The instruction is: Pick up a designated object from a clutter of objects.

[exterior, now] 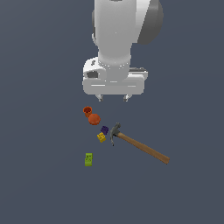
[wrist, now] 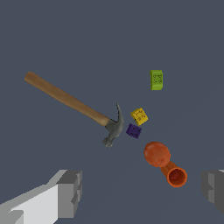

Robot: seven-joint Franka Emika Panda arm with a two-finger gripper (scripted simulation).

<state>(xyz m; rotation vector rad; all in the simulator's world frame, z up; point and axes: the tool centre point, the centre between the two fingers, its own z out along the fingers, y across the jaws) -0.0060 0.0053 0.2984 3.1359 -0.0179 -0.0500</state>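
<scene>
Orange-red smooth round ball (wrist: 156, 153) touching rimmed hollow cup (wrist: 175, 175); wood-handled hammer (wrist: 74, 105) nr; claw (wrist: 142, 192) open, empty

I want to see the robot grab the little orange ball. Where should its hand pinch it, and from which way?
Probably straight down from above, pinching the orange ball across its round middle. The cup seems to touch one side and the purple block sits near the opposite side, so the fingers should take the two free sides. The hand is open wide.
</scene>
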